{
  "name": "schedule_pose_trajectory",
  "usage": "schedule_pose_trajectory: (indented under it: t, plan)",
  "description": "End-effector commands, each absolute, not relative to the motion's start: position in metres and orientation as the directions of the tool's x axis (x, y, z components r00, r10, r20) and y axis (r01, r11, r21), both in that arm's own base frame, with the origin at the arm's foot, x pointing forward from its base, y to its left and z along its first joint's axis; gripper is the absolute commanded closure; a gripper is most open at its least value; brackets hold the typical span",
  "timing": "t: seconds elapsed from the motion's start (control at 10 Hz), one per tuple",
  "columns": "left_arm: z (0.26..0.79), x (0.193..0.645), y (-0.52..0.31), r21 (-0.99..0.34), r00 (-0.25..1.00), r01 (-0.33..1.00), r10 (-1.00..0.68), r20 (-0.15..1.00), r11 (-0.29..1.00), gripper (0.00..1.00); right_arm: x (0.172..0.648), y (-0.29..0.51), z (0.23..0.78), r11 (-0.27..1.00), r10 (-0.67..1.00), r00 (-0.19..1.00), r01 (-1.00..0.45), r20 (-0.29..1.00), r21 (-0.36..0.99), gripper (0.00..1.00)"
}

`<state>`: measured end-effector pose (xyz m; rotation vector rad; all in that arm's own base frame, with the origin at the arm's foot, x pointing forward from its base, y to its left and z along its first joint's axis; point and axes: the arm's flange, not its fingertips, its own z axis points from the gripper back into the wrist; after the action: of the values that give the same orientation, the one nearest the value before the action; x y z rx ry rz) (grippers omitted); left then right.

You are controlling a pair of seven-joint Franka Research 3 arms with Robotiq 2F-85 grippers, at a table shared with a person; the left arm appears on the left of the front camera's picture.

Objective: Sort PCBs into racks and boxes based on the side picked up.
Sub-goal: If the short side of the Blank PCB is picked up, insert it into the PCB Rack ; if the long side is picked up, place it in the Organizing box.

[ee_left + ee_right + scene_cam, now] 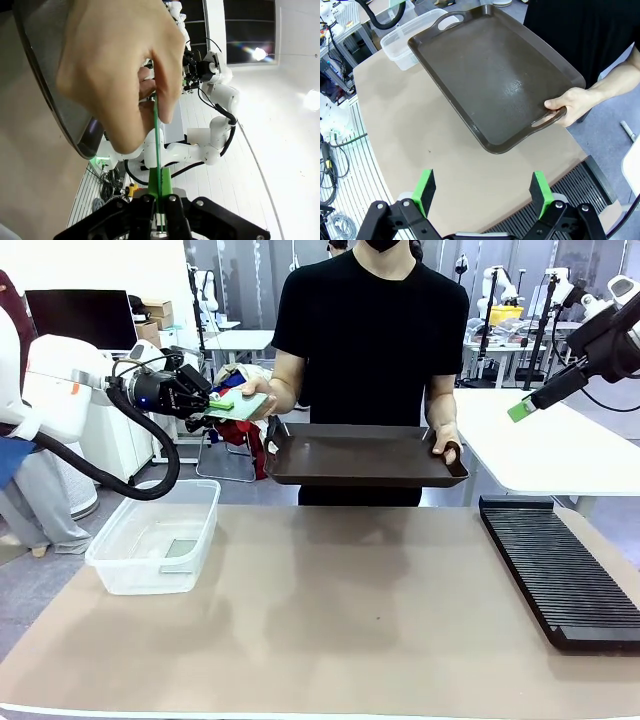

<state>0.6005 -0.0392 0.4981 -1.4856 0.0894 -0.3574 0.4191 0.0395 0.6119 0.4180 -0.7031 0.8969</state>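
A green PCB (243,406) is held in the air at the far left by the person's hand (265,395), and my left gripper (220,404) is shut on its near edge. The left wrist view shows that PCB (157,145) edge-on as a thin green line running from my left gripper (160,215) up into the person's fingers (120,75). A greyish board (181,548) lies in the clear box (120,560). The black rack (560,570) lies at the right. My right gripper (482,192) hangs open high above the table, also seen at the upper right (520,410).
The person's other hand (446,446) holds a dark brown tray (360,455) level over the far table edge. From the right wrist, the tray (495,75) sits above the tan table (420,130), with the box (415,35) beyond it and the rack (570,185) close by.
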Motion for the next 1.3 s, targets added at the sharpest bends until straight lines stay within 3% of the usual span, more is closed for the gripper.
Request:
schedule_pose_trajectory:
  t: [0.0,1.2]
  plan:
    - [0.498,0.5997,-0.0395,-0.983,0.943,0.177,-0.292,0.158,0.041,1.0,0.4189,0.04,0.6111,0.557,0.557,0.42,-0.829,0.717,0.053,0.0]
    - [0.498,0.5997,-0.0395,-0.983,0.943,0.177,-0.292,0.158,0.041,1.0,0.4189,0.04,0.6111,0.557,0.557,0.42,-0.829,0.717,0.053,0.0]
